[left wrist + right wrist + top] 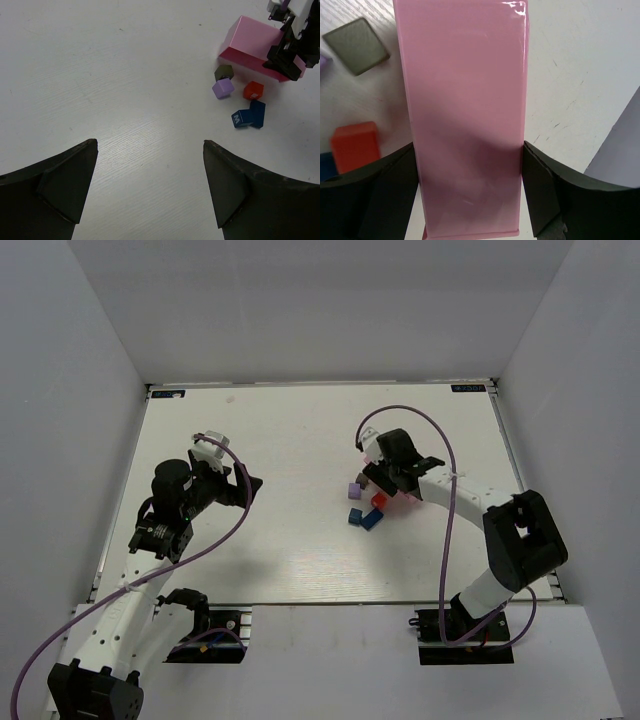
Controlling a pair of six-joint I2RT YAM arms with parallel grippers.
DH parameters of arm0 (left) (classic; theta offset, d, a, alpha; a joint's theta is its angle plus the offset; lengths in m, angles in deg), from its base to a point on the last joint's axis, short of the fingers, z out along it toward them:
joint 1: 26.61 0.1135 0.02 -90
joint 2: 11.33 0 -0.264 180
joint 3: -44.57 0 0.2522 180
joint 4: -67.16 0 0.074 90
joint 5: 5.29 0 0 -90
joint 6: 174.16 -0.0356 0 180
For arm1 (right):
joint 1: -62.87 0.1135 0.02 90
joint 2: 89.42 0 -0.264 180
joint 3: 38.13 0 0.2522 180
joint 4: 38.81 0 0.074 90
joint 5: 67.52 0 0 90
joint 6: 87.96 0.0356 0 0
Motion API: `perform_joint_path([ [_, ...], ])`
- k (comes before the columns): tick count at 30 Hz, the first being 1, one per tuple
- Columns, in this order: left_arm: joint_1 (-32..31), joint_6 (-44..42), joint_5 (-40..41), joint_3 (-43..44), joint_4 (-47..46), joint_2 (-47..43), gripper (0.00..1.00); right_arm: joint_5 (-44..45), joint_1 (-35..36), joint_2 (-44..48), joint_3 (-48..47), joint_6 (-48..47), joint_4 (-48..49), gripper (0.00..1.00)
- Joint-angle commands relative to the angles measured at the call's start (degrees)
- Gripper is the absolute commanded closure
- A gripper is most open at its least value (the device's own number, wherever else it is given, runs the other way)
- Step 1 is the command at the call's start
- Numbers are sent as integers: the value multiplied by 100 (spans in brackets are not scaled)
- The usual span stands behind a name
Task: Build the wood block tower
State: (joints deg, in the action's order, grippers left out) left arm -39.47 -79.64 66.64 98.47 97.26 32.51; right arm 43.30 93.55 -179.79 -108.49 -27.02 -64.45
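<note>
Loose wood blocks lie right of the table's middle, none stacked: a dark brown one [224, 73], a purple one [223, 88], a red one [253, 90] and two blue ones [240, 119] touching each other. No tower is in view. My right gripper [468, 165] is shut on a pink rectangular tray [465, 100], one finger pressed to each long side, just behind the blocks [364, 505]. In its wrist view the dark block [357, 46] and the red block [355, 145] lie left of the tray. My left gripper [149, 145] hovers open and empty over bare table, well left of the blocks.
The white table [290, 430] is walled in by grey panels at the back and both sides. Purple cables loop off both arms; the right arm's cable [448, 510] arches over that arm near the tray.
</note>
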Motion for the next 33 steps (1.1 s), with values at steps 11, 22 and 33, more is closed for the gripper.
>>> perform_joint_path([
  [11,-15,-21,-101,196,1,-24,4,1161,395,371,825,-873,1723,100],
  [22,-15,-21,-101,196,1,-24,4,1530,598,555,1204,-1251,2366,100],
  [33,-15,-21,-101,196,1,-24,4,1741,791,477,1581,-1716,2937,100],
])
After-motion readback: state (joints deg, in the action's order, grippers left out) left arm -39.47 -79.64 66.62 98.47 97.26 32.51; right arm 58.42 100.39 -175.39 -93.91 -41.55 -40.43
